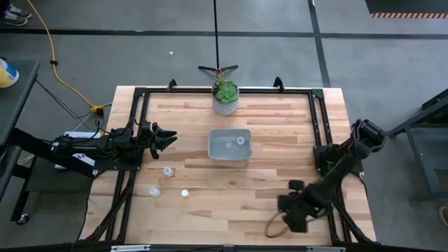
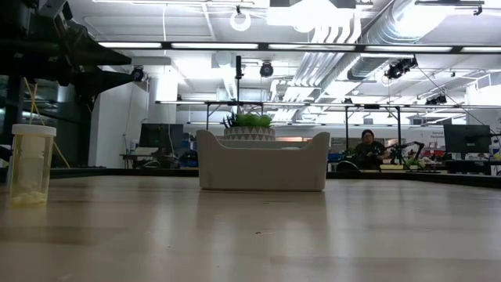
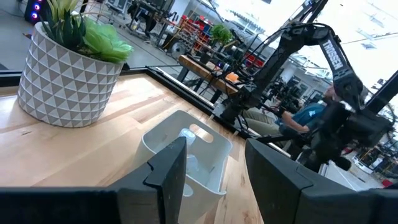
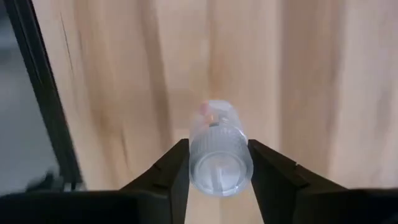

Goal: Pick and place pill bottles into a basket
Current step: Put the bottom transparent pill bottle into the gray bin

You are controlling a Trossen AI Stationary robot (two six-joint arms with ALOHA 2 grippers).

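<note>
High view: right gripper (image 4: pixel 214 177) clamped clear round capped bottle (image 4: pixel 219 152) over wood table (image 1: pixel 280 140); left gripper (image 3: pixel 211 171) gaped empty beside smooth grey rounded basket (image 1: pixel 229 145) holding two bottles.

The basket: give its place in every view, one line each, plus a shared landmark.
High view: basket at table centre, just in front of the plant pot.
Low view: basket centre, hiding most of the pot behind it.
Left wrist view: basket lower centre, beyond the left gripper; pot at picture left.
Right wrist view: not in it.
Shared landmark: the plant pot.
</note>
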